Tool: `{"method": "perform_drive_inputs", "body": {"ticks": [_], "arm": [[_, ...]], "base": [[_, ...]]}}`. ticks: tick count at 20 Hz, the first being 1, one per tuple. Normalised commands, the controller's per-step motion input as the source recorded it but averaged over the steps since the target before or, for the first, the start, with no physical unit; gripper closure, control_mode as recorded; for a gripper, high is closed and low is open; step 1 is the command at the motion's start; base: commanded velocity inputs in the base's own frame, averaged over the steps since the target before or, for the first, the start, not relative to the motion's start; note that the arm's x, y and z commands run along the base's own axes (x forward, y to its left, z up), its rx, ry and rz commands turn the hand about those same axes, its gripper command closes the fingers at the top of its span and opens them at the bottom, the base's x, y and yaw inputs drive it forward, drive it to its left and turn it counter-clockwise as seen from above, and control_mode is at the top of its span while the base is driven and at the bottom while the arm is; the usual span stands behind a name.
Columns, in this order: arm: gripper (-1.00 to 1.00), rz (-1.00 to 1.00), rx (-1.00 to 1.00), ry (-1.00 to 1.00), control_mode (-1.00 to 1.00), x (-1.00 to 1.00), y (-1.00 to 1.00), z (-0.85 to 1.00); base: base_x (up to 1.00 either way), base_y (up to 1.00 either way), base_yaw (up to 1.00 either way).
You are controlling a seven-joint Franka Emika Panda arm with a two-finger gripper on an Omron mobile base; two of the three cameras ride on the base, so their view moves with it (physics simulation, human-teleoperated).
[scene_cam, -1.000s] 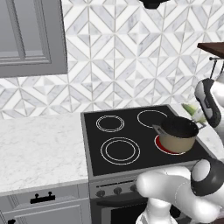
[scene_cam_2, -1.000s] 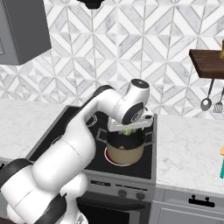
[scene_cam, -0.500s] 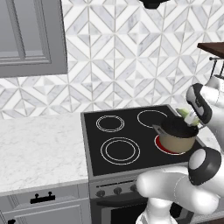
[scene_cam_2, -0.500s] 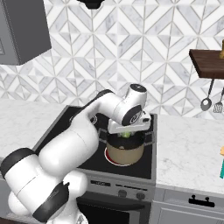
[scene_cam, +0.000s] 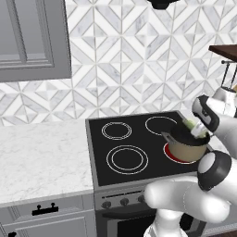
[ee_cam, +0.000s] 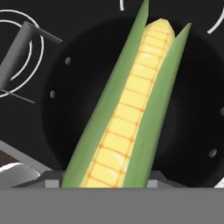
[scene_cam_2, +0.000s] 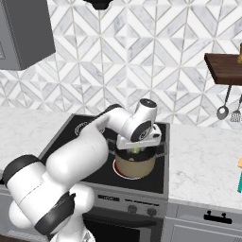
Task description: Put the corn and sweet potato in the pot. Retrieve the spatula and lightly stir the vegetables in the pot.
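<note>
Corn (ee_cam: pixel 131 109) fills the middle of your hand view: yellow kernels in rows, green husk leaves on both sides, tip pointing away from the hand and its base at the fingers. Behind it you see the dark inside of the pot (ee_cam: pixel 57 113), so the cob hangs right over the pot's mouth (whether the tip touches the bottom you cannot tell). One grey handle of the pot (ee_cam: pixel 22 52) sticks out at the upper left of that view, over the black cooktop.

From the left base view, the gripper (scene_cam: pixel 198 131) sits just above the pot (scene_cam: pixel 185 149), with a bit of pale green corn (scene_cam: pixel 189 124) showing at the rim beside it. The pot stands on the front right burner, which glows red (scene_cam: pixel 170 155) under its edge. The stove (scene_cam: pixel 134 143) has three more rings, all unlit.

From the right base view, the arm bends over the stove and the gripper (scene_cam_2: pixel 138 145) hangs over the pot (scene_cam_2: pixel 135 164); a sliver of green corn (scene_cam_2: pixel 136 150) shows between hand and rim.

Jaws: closed on the base of the corn, gripping it.

Off to the right in the right base view, a wooden shelf (scene_cam_2: pixel 222 71) on the tiled wall carries hanging grey utensils (scene_cam_2: pixel 222 112) above the marble counter (scene_cam_2: pixel 203 160).
</note>
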Motion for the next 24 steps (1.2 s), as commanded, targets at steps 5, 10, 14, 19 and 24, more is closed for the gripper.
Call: {"method": "perform_drive_inputs", "body": {"ticks": [5, 10, 14, 19, 24], "arm": [[1.00, 0.00, 0.00, 0.00, -1.00, 0.01, 0.01, -0.25], [1.00, 0.00, 0.00, 0.00, -1.00, 0.11, 0.07, -0.17], [1.00, 0.00, 0.00, 0.00, -1.00, 0.11, 0.04, -0.13], [1.00, 0.00, 0.00, 0.00, -1.00, 0.01, 0.01, -0.10], [1.00, 0.00, 0.00, 0.00, -1.00, 0.00, 0.00, -0.07]], "base": [[0.00, 0.00, 0.00], [0.00, 0.00, 0.00], [0.00, 0.00, 0.00], [0.00, 0.00, 0.00], [0.00, 0.00, 0.00]]}}
